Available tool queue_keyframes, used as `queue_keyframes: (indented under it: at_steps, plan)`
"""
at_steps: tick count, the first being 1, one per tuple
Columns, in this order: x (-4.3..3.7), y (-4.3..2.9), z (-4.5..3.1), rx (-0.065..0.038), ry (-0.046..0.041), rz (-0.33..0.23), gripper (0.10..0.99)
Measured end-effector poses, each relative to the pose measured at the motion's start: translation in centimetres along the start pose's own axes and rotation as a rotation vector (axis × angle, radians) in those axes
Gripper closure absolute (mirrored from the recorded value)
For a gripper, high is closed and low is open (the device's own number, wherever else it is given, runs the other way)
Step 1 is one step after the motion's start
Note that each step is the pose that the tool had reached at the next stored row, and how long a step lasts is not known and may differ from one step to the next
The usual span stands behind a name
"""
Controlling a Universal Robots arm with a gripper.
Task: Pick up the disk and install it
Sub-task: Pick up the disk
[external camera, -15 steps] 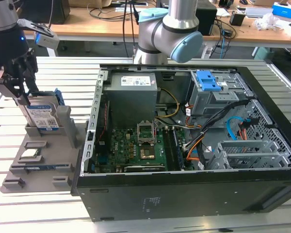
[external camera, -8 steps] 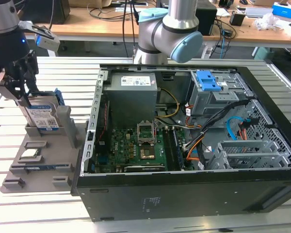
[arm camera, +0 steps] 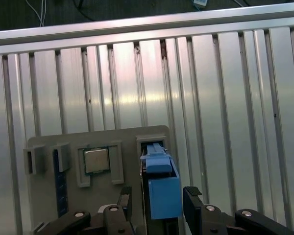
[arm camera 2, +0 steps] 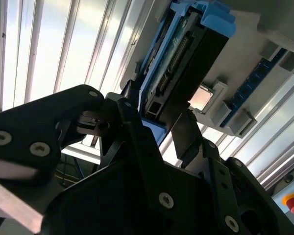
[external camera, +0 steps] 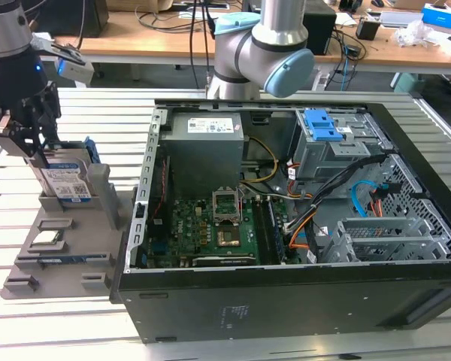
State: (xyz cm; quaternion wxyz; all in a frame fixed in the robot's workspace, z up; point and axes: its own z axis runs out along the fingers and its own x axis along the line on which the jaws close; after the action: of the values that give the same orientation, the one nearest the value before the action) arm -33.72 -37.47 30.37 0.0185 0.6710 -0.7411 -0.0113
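Note:
The disk [external camera: 66, 180] stands on edge in a slot of the grey holder tray [external camera: 68, 248] at the exterior view's left; its white-and-blue label faces the camera and blue rails frame it. My gripper [external camera: 34, 147] is right above it, its dark fingers straddling the disk's upper end. In the first wrist view the disk's blue rail [arm camera: 161, 186] lies between the two fingertips [arm camera: 192, 192], with a thin gap on one side. The second wrist view shows the disk's connector edge [arm camera 2: 181, 54] running out from between the fingers of my open gripper [arm camera 2: 157, 115].
A processor chip [external camera: 46, 239] lies in a pocket of the tray. The open computer case [external camera: 286, 301] sits at the exterior view's right, with a grey power-supply box [external camera: 207, 131] and a drive cage with a blue latch [external camera: 321, 124]. The arm's base [external camera: 248, 53] stands behind the case.

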Motion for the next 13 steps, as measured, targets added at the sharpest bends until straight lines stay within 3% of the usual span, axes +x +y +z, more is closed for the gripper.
queue_keyframes:
  at_steps: [7,8,9,10,11,12,13]
  plan:
    - [-0.02,-0.06,0.78,0.0,0.0026,0.0,0.545]
    - [-0.04,-0.13,1.18,0.0,0.005,0.0,0.545]
    - [-0.97,-0.28,1.69,0.001,0.0095,-0.042,0.545]
    - [-0.99,-0.38,1.94,0.002,0.0165,-0.054,0.545]
    - [-0.99,-0.38,1.96,0.013,0.0157,-0.054,0.545]
    - [-0.99,-0.38,1.97,0.033,0.0142,-0.054,0.545]
    - [-0.98,-0.39,1.98,0.043,0.0135,-0.054,0.545]
